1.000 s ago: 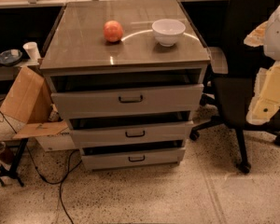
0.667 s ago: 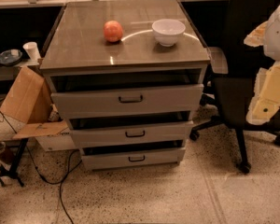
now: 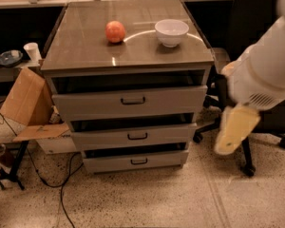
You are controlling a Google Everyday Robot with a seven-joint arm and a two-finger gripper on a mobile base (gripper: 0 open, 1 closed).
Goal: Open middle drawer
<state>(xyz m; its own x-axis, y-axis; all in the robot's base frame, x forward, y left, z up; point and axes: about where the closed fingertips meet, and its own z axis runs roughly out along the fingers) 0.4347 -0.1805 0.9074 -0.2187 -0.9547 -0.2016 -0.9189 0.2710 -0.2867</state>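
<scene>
The grey cabinet has three drawers. The middle drawer [image 3: 133,137] has a wide flat front with a small dark bar handle [image 3: 137,136] at its centre, and stands slightly out, with a dark gap above it. The taller top drawer [image 3: 131,101] and the lowest drawer [image 3: 135,161] also stand slightly out. My gripper [image 3: 233,132] hangs at the right of the cabinet, below the white arm [image 3: 266,75], level with the middle drawer and apart from it. Only one yellowish finger [image 3: 235,129] shows, blurred.
A red apple [image 3: 115,32] and a white bowl [image 3: 171,32] sit on the cabinet top [image 3: 85,46]. A black office chair [image 3: 256,13] stands at the right behind my arm. A cardboard box [image 3: 26,103], cables and a stand are on the floor at the left.
My arm and gripper have swung in from the right edge toward the cabinet and lower. The drawers, apple and bowl have not moved.
</scene>
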